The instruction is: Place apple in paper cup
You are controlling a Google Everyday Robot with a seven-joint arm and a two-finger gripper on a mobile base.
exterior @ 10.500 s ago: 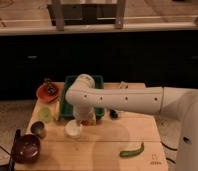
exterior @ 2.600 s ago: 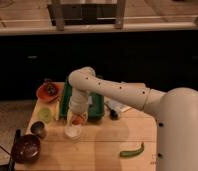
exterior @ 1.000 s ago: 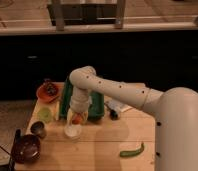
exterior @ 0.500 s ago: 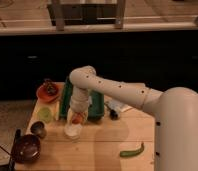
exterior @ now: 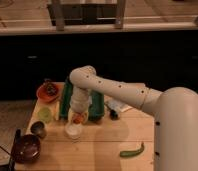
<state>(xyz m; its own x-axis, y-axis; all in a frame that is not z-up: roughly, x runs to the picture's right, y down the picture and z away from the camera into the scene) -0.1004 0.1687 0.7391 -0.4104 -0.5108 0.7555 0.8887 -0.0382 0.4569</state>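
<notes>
Tabletop [exterior: 102, 147] of pale wood, dark wall [exterior: 142, 60] behind, bears a paper cup [exterior: 73, 131]; just above, the gripper [exterior: 78, 118] clamps the apple [exterior: 80, 119].

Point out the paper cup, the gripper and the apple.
paper cup [exterior: 73, 132]: camera view, its white rim.
gripper [exterior: 76, 116]: camera view, its tip, just above the paper cup.
apple [exterior: 79, 119]: camera view, its orange side at the gripper's tip.

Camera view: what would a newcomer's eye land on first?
The big white arm reaches in from the right over the wooden table. Its tool hangs just above a white paper cup left of centre, an orange apple at its tip. A green pepper lies alone at the front right.
</notes>
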